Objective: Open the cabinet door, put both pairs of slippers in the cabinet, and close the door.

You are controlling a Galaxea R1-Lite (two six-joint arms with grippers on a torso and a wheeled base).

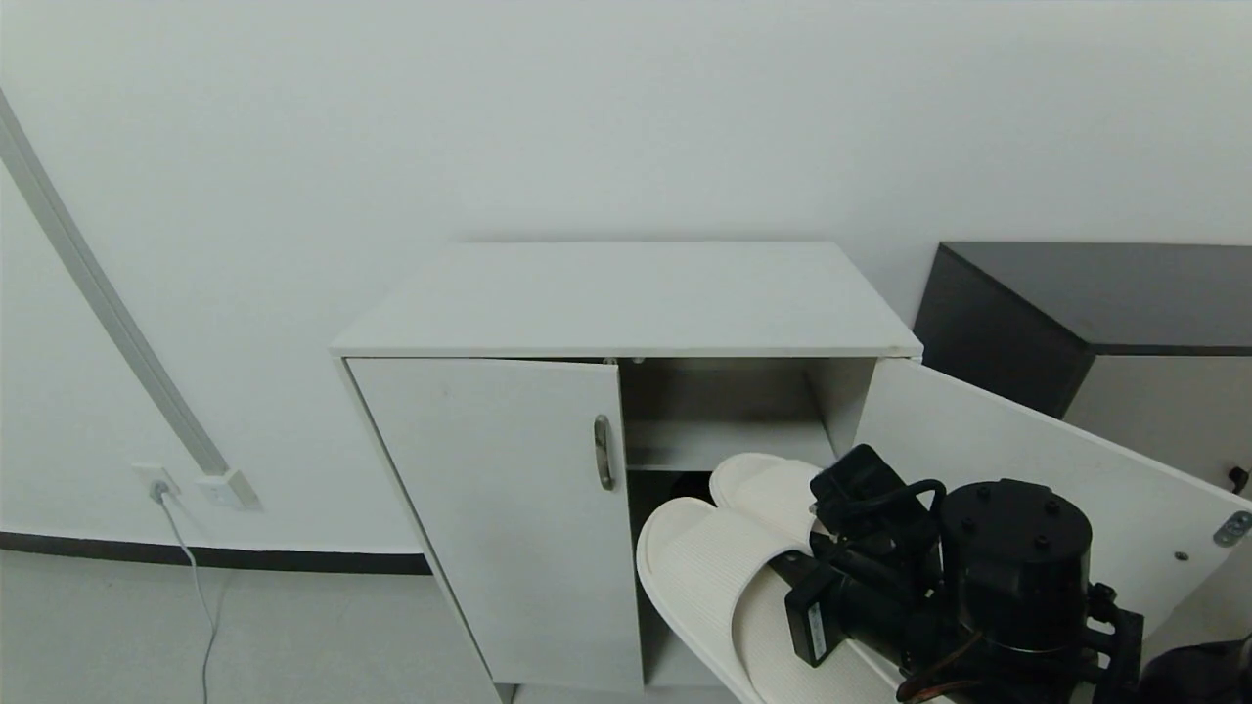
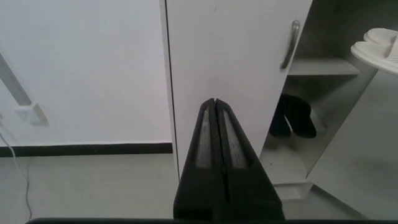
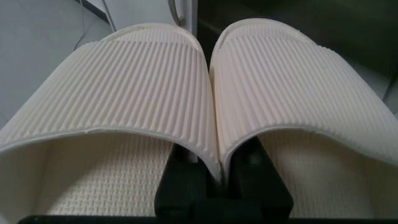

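Observation:
The white cabinet (image 1: 626,298) stands against the wall with its left door (image 1: 489,489) closed and its right door (image 1: 1027,450) swung open. My right gripper (image 1: 797,567) is shut on a pair of white ribbed slippers (image 1: 714,557), pinching their inner edges (image 3: 214,134), toes toward the open compartment just below the shelf (image 1: 724,455). A dark pair of slippers (image 2: 295,117) sits low inside the cabinet. My left gripper (image 2: 214,102) is shut on nothing and faces the closed left door (image 2: 230,56), apart from it.
A black cabinet (image 1: 1076,313) stands right of the open door. On the wall at the left are a socket with a cable (image 1: 156,484) and a slanted conduit (image 1: 98,293). Bare floor (image 1: 245,636) lies left of the cabinet.

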